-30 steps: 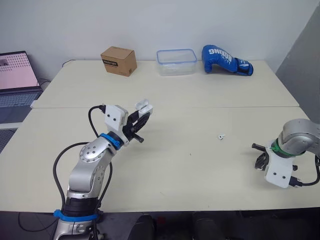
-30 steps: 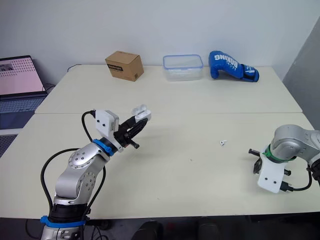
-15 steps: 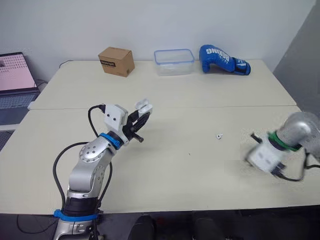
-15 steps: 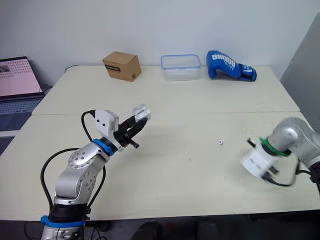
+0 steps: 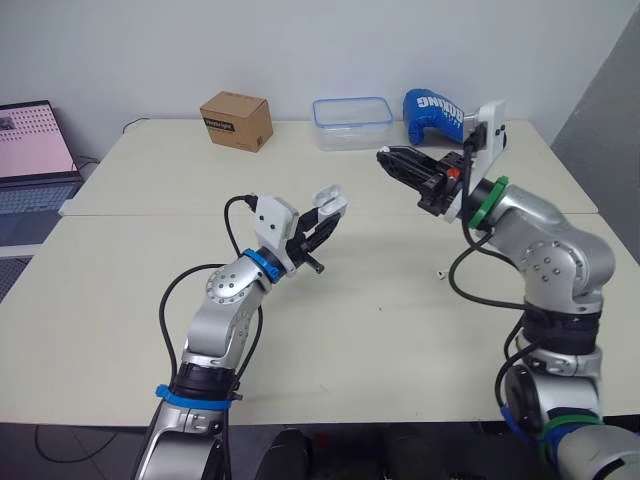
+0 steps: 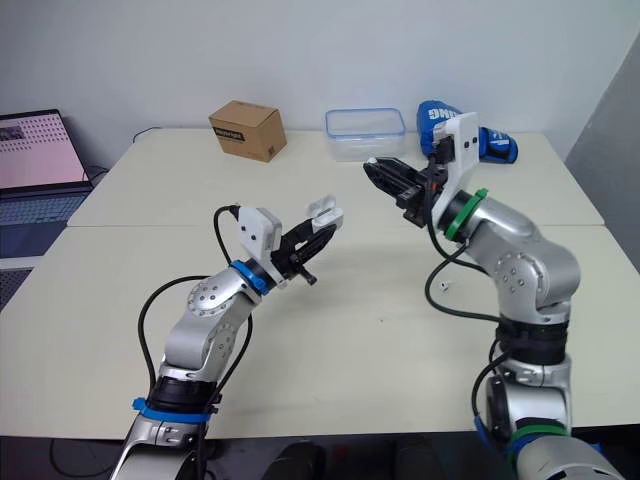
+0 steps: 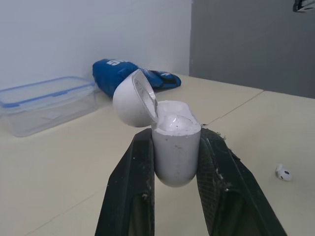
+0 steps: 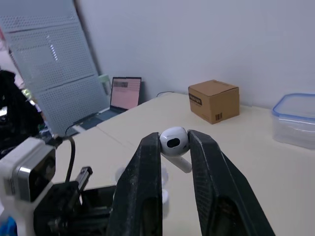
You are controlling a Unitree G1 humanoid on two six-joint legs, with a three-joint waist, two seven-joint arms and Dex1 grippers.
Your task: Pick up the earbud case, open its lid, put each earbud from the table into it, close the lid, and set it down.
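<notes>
Open table [image 5: 400, 330] lies between my arms. My left gripper [image 5: 322, 218] clamps the lid-up earbud case [image 7: 175, 152]; my right gripper [image 5: 388, 160] pinches one earbud [image 8: 173, 141].

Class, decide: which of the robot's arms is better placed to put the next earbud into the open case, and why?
Right. The right gripper is shut on an earbud, raised opposite the case; the left gripper is occupied gripping the case, its lid open.

The table [image 5: 130, 270] holds earbud [image 5: 441, 272], box [image 5: 237, 120], container [image 5: 352, 123], glove [image 5: 425, 105].
</notes>
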